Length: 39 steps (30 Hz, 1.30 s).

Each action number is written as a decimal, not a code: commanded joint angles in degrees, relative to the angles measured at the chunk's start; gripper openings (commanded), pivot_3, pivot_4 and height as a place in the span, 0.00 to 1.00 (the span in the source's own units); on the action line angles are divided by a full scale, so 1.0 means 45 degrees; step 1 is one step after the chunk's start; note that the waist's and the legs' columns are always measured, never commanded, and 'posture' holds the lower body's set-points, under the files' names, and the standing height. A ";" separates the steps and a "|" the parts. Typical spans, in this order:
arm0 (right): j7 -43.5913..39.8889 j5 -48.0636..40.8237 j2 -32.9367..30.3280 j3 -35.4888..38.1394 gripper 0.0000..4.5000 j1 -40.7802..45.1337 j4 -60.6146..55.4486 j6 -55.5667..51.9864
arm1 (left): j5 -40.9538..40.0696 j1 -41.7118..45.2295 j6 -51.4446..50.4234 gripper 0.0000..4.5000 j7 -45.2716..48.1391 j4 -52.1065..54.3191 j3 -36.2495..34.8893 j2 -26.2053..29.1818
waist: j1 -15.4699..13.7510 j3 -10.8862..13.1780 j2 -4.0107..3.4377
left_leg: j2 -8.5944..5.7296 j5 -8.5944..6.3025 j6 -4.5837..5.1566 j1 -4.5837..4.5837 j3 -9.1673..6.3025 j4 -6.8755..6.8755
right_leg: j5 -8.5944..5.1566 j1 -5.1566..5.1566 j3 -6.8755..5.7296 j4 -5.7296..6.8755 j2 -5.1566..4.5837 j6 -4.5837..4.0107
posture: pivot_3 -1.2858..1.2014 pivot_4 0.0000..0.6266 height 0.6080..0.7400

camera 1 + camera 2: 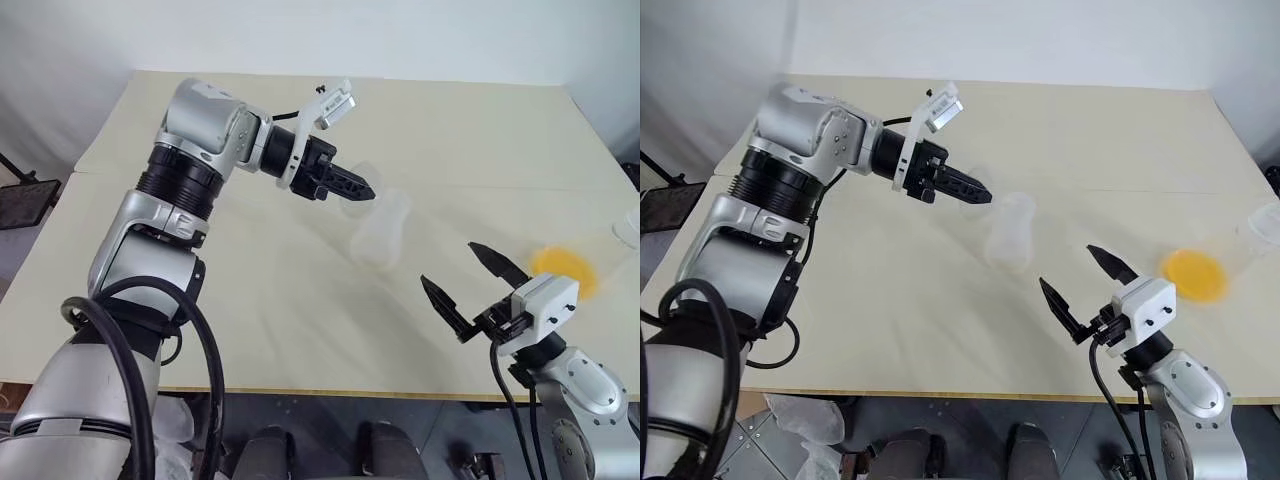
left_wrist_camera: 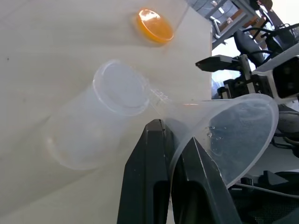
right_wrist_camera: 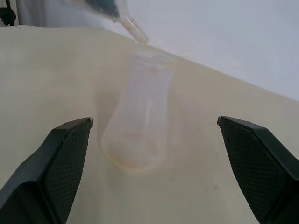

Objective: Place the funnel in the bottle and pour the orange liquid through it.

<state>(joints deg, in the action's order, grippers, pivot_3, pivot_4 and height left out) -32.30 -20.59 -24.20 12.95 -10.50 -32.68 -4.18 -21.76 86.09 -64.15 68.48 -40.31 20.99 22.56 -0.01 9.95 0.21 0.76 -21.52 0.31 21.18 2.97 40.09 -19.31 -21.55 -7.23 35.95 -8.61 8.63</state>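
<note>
The funnel (image 2: 224, 135) is clamped by its flared rim between the 2 black fingers of the left gripper (image 1: 362, 187), tilted, with its thin stem reaching out past the fingertips toward the bottle (image 3: 140, 112). In the right wrist view the stem tip hangs just above the bottle's open mouth, slightly to one side, not yet inside the neck. The bottle stands upright on the table (image 1: 300, 330), just beyond and below the left gripper's tips and looks empty, apart from what may be a faint tint at its base.

The right gripper (image 1: 468, 290) is released, its 2 fingers spread wide and holding nothing. It points at the bottle from near the table's front edge, well apart from it, with the bottle framed between its jaws in its own wrist view.

The orange liquid (image 1: 565, 268) sits in a clear cup just behind the right gripper, toward the table's right edge, untouched. The cup's clear rim shows further right.

As I judge it, the task is at step 1 of 2: the funnel is picked up and carried to the bottle, but the stem must still be straightened and lowered into the neck. After that, the cup of orange liquid has to be grasped, lifted and tipped over the funnel. No pouring has begun.
</note>
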 commanded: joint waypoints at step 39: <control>0.0985 0.0457 0.0421 -0.0745 1.00 0.0010 -0.0644 0.0609 | 0.2707 0.0464 0.5755 0.99 -0.1513 -0.3245 -0.2573 -0.2116 | 0.0003 0.0000 0.0001 | -0.0001 0.0000 0.0002 -0.0002 0.0005 0.0000 | 0.0000 -0.0001 -0.0004 0.0001 -0.0001 0.0000 | 0.52 0.24 1.00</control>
<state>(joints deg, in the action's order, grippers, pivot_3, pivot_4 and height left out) -28.43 -18.89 -22.38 9.33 -10.46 -34.29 -2.55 -9.83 87.69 -39.96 61.45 -55.61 10.35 12.90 0.01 9.95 0.22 0.76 -21.52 0.32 21.18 2.99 40.09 -19.31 -21.55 -7.25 35.96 -8.61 8.64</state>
